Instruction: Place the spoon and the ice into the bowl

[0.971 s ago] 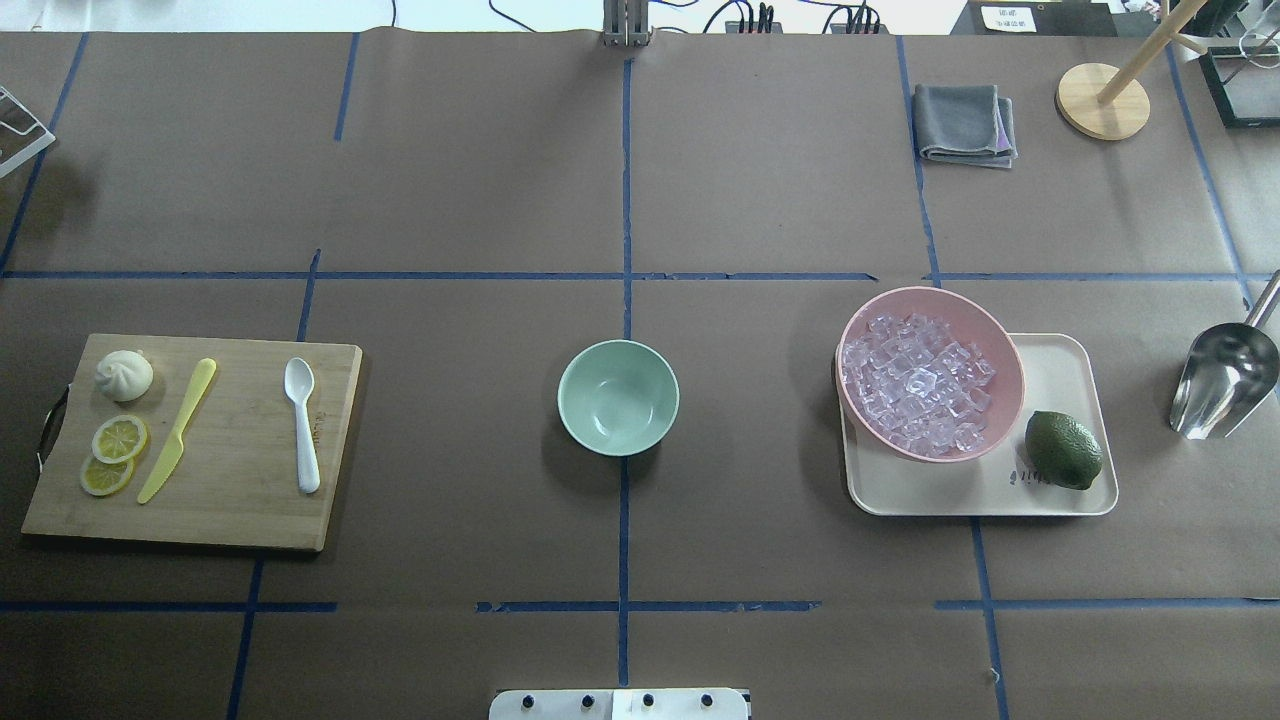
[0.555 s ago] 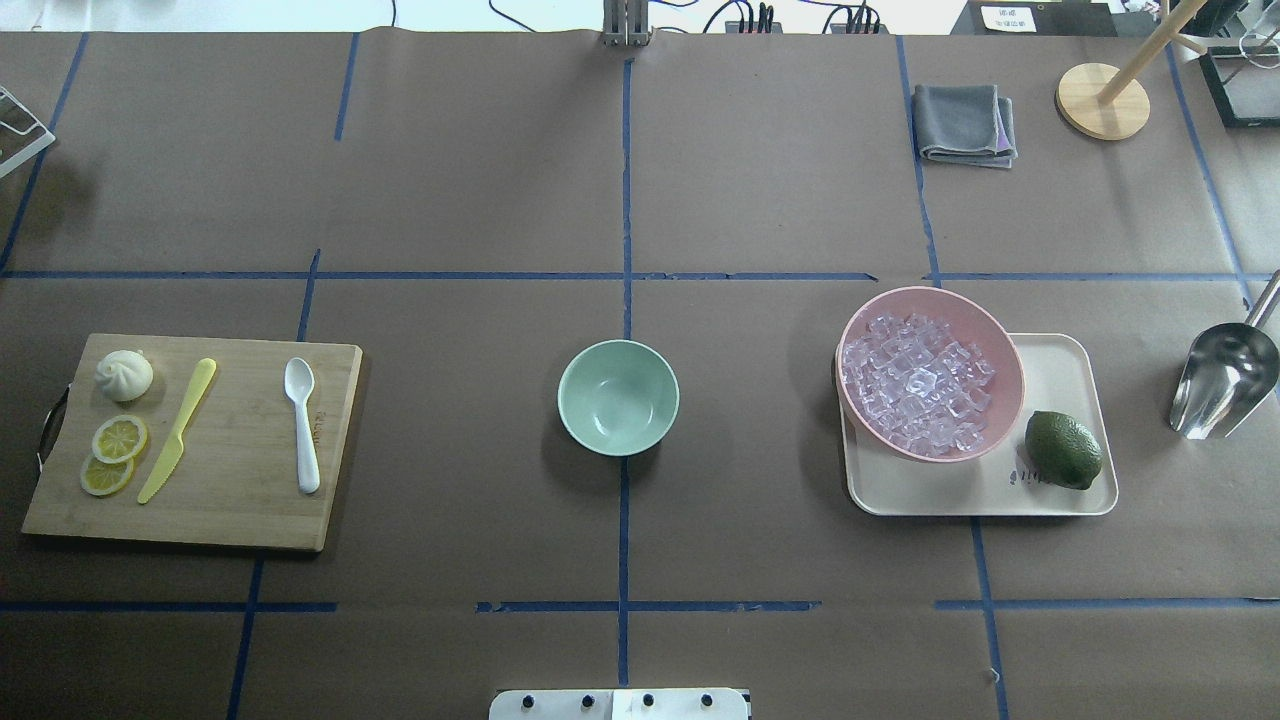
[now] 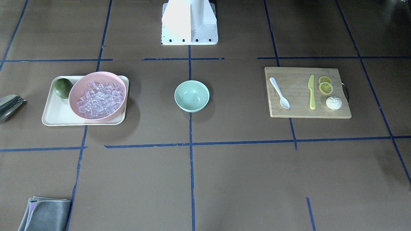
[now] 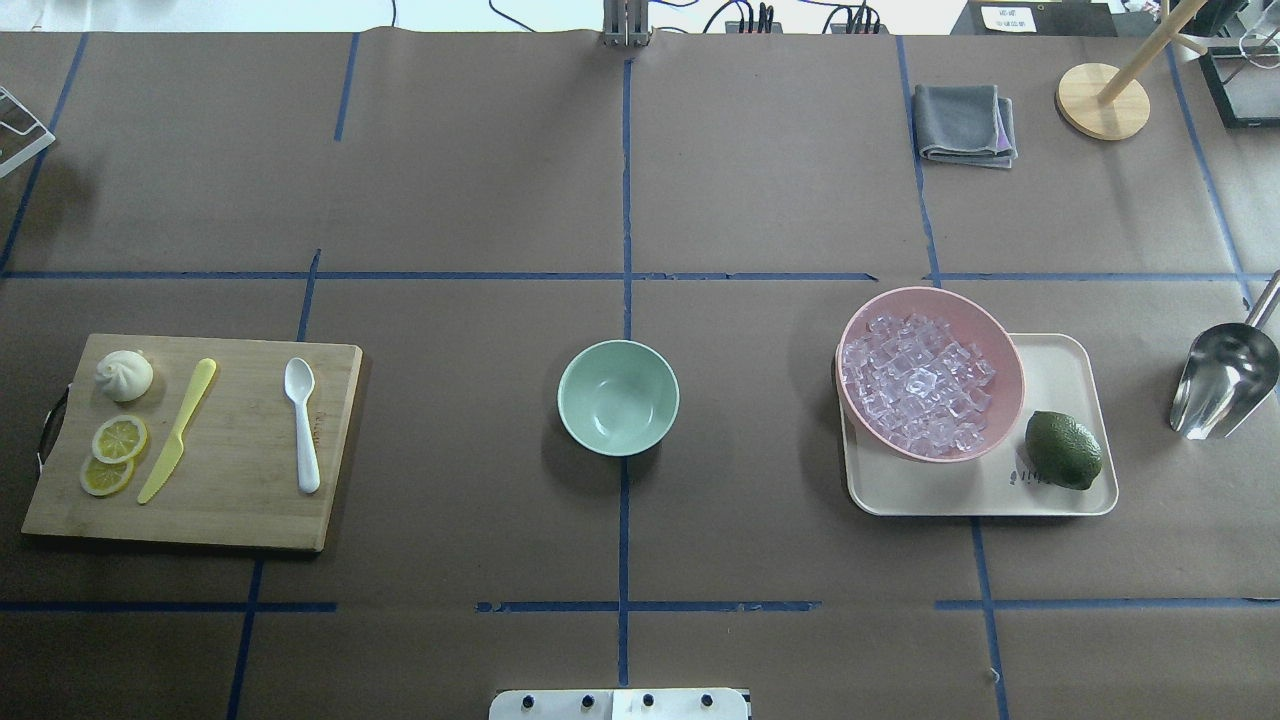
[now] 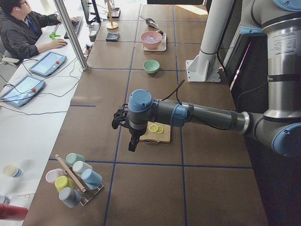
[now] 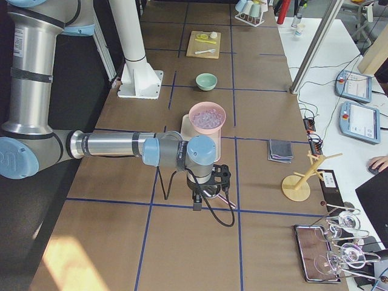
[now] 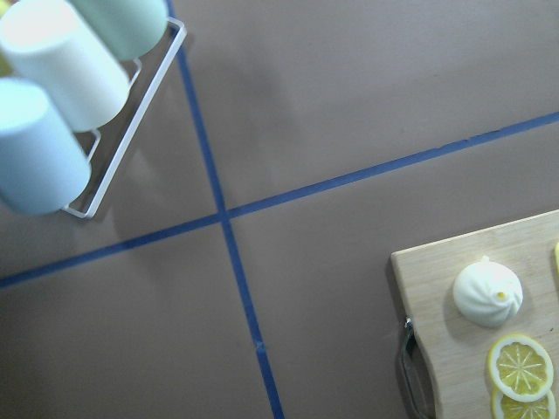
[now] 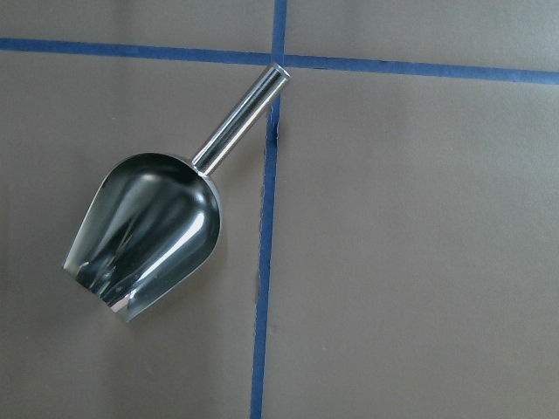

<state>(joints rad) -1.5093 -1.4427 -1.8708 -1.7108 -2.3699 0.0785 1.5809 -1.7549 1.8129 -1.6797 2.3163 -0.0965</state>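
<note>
The white spoon (image 4: pixel 301 425) lies on a wooden cutting board (image 4: pixel 240 500) at the left; it also shows in the front-facing view (image 3: pixel 279 93). The empty mint-green bowl (image 4: pixel 618 397) stands at the table's middle. The ice (image 4: pixel 915 383) fills a pink bowl (image 4: pixel 935 293) on a cream tray (image 4: pixel 1060 360) at the right. My left gripper (image 5: pixel 121 117) hovers beyond the board's left end; my right gripper (image 6: pixel 221 176) hovers over a metal scoop (image 8: pixel 148 231). Both show only in the side views, so I cannot tell if they are open or shut.
A yellow-green knife (image 4: pixel 178 430), a white bun (image 4: pixel 124 375) and lemon slices (image 4: pixel 118 438) share the board. An avocado (image 4: pixel 1063 450) sits on the tray. A grey cloth (image 4: pixel 962 123) and wooden stand (image 4: pixel 1103 100) are far right. A cup rack (image 5: pixel 75 179) stands at the left end.
</note>
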